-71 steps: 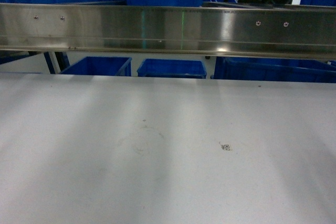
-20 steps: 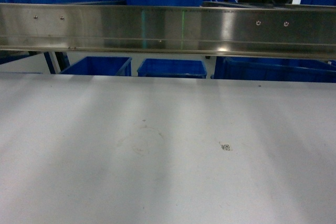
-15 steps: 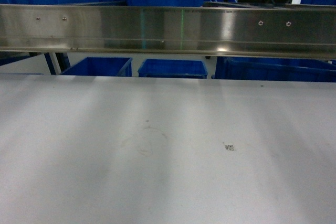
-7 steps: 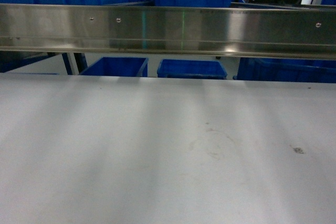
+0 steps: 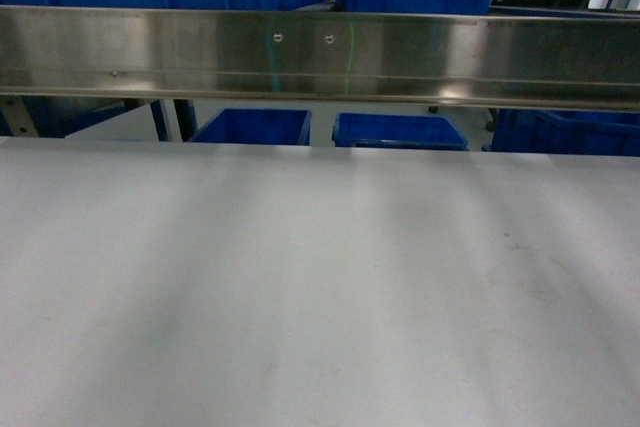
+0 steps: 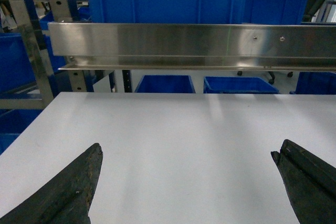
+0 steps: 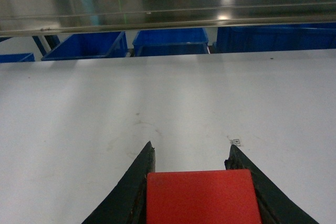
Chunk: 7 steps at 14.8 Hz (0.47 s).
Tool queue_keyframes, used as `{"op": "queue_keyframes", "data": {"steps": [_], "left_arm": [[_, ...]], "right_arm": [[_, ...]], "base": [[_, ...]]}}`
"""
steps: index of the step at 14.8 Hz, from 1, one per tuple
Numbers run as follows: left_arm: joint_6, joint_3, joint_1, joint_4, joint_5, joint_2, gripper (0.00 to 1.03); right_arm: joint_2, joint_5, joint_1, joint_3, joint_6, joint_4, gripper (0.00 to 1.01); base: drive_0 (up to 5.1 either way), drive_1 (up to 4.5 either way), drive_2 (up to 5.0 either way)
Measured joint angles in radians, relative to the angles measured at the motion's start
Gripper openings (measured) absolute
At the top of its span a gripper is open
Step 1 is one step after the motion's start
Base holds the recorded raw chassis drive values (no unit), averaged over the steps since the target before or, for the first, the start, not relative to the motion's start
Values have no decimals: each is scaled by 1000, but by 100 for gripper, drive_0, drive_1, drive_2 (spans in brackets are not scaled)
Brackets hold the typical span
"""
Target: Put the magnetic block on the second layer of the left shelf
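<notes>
Right gripper [image 7: 202,182] clamped on magnetic block [image 7: 202,198], low over white table [image 7: 79,108]; left gripper [image 6: 186,182] spread, empty. Shelf uprights [image 6: 23,35] at ten o'clock in the left wrist view. Risk: block clipping steel rail [image 7: 157,3] at twelve o'clock during transfer.

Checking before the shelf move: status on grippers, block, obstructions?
Right gripper shut on magnetic block. Left gripper open, empty. Both over white table; steel rail ahead.

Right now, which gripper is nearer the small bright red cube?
Right. The right gripper has the small bright red cube clamped between its black fingers. The left gripper hangs open over the white table, with no cube in its view.
</notes>
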Motion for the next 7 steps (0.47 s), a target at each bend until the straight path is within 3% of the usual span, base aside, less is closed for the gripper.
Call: {"op": "queue_keyframes", "data": {"steps": [7], "left_arm": [[0,0,0,-3,0,0,98]], "right_arm": [[0,-2,1,0,0,4,34]], "base": [[0,0,0]]}}
